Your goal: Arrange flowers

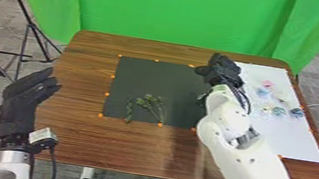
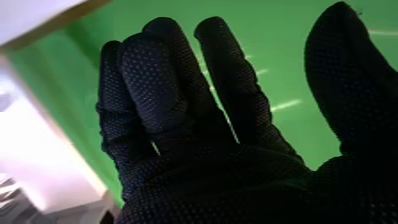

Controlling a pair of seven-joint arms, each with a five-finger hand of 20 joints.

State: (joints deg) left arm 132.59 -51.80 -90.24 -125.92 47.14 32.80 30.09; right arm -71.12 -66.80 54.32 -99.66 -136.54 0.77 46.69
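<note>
Right hand (image 2: pixel 213 172) part open, empty; green stems (image 1: pixel 149 101) lie on the dark mat (image 1: pixel 144 78), flowers (image 1: pixel 268 85) on the white sheet (image 1: pixel 288 141), so I'd descend slowly and pinch one lightly.

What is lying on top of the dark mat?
Leafy green sprigs lie on the mat, toward its near edge. The right hand and white arm hide part of its right edge, so anything beneath them cannot be seen.
</note>
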